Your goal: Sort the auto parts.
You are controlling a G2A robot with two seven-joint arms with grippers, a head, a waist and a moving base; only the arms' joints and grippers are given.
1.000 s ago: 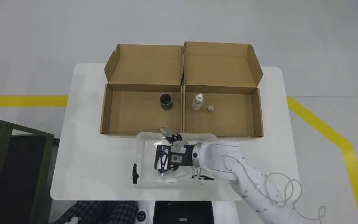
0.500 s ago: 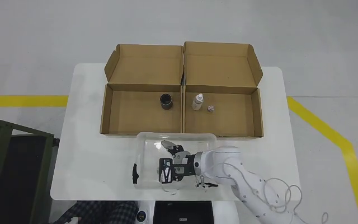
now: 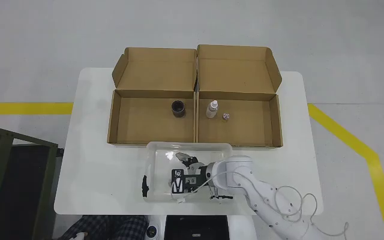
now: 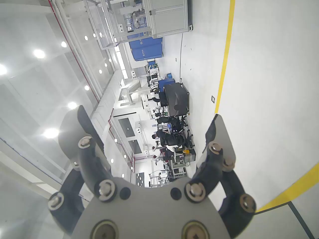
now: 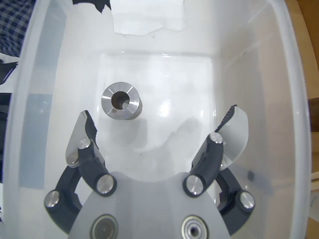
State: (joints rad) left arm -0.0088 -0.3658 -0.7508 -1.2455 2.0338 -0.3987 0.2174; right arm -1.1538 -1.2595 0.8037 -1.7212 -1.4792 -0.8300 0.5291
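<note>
A clear plastic bin (image 3: 157, 153) stands at the table's front, and my right gripper (image 5: 159, 121) hangs open inside it. A short steel bushing (image 5: 121, 100) with a centre hole lies on the bin floor (image 5: 174, 80), just beyond one fingertip and off to that side of the gap. In the top view the right gripper (image 3: 180, 180) sits low in the bin. The left cardboard box (image 3: 141, 120) holds a dark ring-shaped part (image 3: 178, 108). The right box (image 3: 252, 123) holds a small white bottle (image 3: 212, 108) and a tiny part (image 3: 226, 116). My left gripper (image 4: 149, 123) is open, pointing out into the room.
A torn white paper label (image 5: 147, 11) is stuck on the bin's left wall. A piece of black tape (image 3: 144, 186) sits at the bin's outer left side. Both box lids (image 3: 198, 69) stand open at the back. Bare table lies on either side of the bin.
The right gripper has drawn toward the table's front edge and sunk lower into the bin. The parts in the boxes have stayed put.
</note>
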